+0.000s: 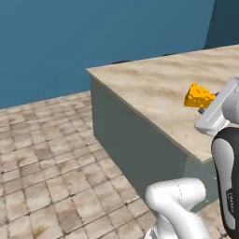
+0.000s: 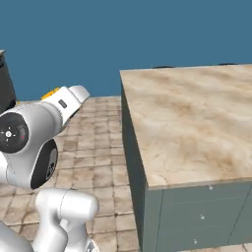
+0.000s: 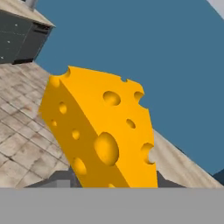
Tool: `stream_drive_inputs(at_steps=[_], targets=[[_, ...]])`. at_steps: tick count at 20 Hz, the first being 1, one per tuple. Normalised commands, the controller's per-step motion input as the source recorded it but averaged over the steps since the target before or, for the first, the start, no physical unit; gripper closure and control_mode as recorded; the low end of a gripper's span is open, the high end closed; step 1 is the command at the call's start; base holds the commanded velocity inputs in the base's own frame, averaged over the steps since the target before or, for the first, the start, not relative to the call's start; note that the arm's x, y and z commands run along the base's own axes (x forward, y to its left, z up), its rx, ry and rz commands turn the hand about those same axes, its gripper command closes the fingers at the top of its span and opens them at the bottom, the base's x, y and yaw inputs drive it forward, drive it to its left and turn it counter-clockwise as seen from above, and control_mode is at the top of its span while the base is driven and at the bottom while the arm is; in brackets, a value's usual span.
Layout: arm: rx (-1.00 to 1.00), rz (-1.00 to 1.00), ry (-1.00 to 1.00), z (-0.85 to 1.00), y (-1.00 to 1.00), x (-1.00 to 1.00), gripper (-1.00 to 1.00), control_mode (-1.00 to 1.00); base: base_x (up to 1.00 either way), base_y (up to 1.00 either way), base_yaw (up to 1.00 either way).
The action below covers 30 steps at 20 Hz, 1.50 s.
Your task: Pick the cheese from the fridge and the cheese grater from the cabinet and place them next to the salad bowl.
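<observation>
Yellow-orange cheese (image 3: 100, 135) with holes is pinched in the end effector (image 3: 113, 181), held up in the air beside the marble desk (image 1: 154, 88). Brown floor tiles (image 1: 46, 154) lie below, by a blue wall (image 2: 123, 34).

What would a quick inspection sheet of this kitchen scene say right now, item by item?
Surface: marbled beige counter on grey-green base, bare where seen.
Job's things: yellow-orange holed cheese carried at the arm's end, shown close up in the hand view.
Clutter: nothing seen.
Gripper: shut on the cheese.
Cables: nothing seen.
Surroundings: blue wall, beige tiled floor, dark cabinetry at the hand view's top left.
</observation>
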Motion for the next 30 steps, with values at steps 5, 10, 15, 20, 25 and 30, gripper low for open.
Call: stream_drive_inputs(at_steps=[5, 10, 15, 20, 25, 30], targets=[[0.00, 0.00, 0.00, 0.00, 0.00, 0.00, 1.00, 1.00, -0.49, 0.00, -0.49], [0.00, 0.00, 0.00, 0.00, 0.00, 0.00, 1.00, 1.00, -0.16, -0.09, -0.51], [0.00, 0.00, 0.00, 0.00, 0.00, 0.00, 1.00, 1.00, 0.00, -0.25, -0.50], [0.00, 0.00, 0.00, 0.00, 0.00, 0.00, 1.00, 1.00, 0.01, -0.20, -0.46], [0.00, 0.00, 0.00, 0.00, 0.00, 0.00, 1.00, 1.00, 0.00, -0.32, -0.49], [0.00, 0.00, 0.00, 0.00, 0.00, 0.00, 1.00, 1.00, 0.00, -0.28, -0.54]])
